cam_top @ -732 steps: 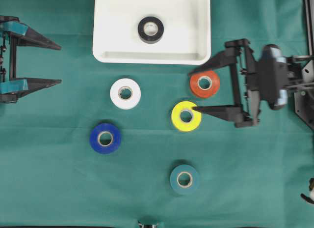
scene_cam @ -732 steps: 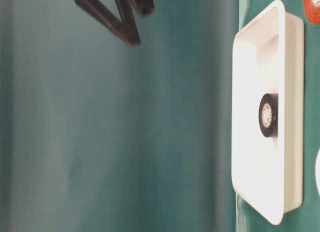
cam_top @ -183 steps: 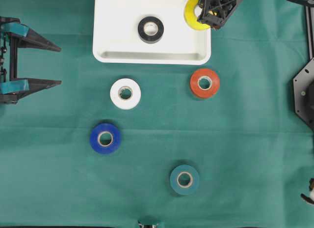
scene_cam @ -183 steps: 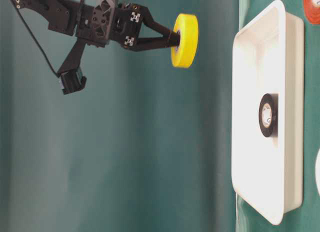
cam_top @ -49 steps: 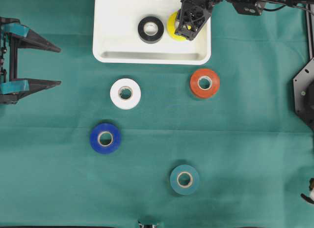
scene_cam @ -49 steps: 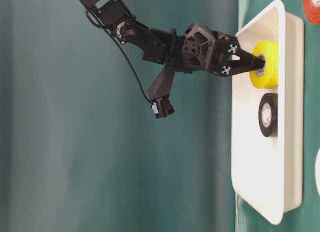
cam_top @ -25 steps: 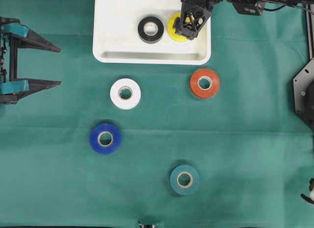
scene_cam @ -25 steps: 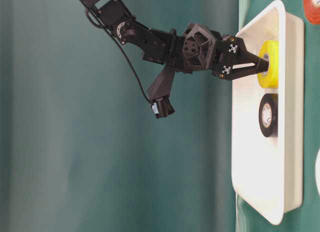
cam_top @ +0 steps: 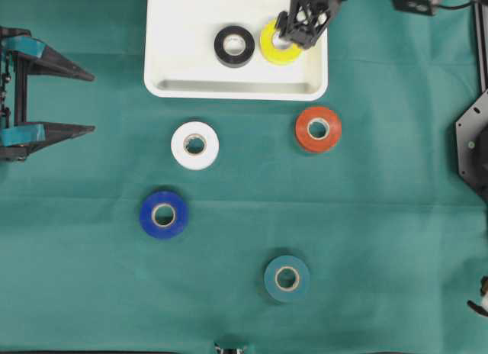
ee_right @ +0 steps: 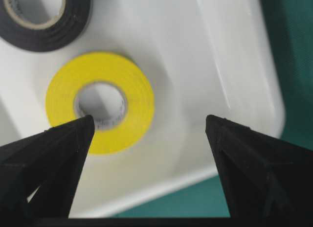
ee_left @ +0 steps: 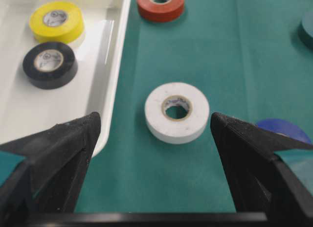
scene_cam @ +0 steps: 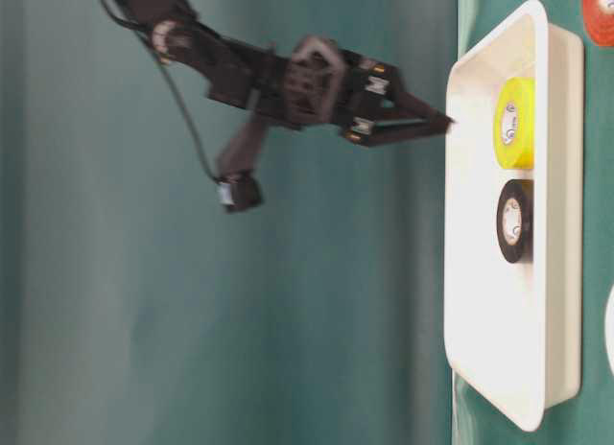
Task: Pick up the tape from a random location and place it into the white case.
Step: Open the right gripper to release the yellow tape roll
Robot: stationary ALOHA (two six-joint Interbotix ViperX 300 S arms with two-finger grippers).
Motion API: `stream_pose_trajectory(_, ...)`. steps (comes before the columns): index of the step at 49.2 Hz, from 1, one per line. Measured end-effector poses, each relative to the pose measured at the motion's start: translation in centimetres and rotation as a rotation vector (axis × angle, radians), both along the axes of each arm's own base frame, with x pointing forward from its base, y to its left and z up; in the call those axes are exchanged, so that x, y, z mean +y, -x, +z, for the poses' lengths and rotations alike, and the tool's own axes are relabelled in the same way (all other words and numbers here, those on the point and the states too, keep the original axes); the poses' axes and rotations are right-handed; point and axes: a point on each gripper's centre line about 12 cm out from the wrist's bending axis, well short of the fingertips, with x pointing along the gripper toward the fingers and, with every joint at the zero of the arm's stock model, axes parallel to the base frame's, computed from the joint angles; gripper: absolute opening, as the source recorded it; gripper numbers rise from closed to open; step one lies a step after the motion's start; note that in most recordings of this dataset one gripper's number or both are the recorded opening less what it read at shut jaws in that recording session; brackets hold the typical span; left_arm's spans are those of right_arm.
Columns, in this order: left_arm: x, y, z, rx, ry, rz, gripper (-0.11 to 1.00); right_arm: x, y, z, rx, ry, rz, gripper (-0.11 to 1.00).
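The yellow tape (cam_top: 271, 49) (ee_right: 100, 102) lies flat in the white case (cam_top: 229, 91) (ee_right: 230, 65), right of a black tape (cam_top: 234, 46) (ee_right: 46, 14). My right gripper (cam_top: 303, 26) (ee_right: 149, 122) is open above the yellow roll, holding nothing. In the table-level view it (scene_cam: 446, 124) hangs clear of the case (scene_cam: 537, 33), apart from the yellow tape (scene_cam: 514, 124). My left gripper (cam_top: 91, 100) (ee_left: 154, 118) stands open at the left edge, empty, facing the white tape (ee_left: 176, 111).
Loose rolls lie on the green cloth: white (cam_top: 194, 145), orange-red (cam_top: 318, 129), blue (cam_top: 163, 214) and teal (cam_top: 287, 278). The case sits at the back centre. A black frame (cam_top: 473, 148) stands at the right edge.
My right gripper opened and let go of the yellow tape, which now lies flat in the case. The gripper then lifted away from it. The left arm has not moved.
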Motion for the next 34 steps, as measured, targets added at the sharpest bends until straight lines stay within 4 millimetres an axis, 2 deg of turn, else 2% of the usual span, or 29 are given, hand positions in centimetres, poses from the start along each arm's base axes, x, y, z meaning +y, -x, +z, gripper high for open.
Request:
stream_pose_trajectory(8,0.0,0.0,0.0,0.000,0.000,0.000,0.97,0.2,0.9,2.9,0.006,0.023,0.001,0.90)
stream_pose_trajectory(18,0.0,0.0,0.0,0.000,0.000,0.000,0.97,0.4,1.8,5.3,-0.003,0.049,0.000,0.90)
stream_pose_trajectory(34,0.0,0.0,0.0,0.000,0.000,0.000,0.97,0.5,1.8,5.7,-0.011,0.051,0.000,0.90)
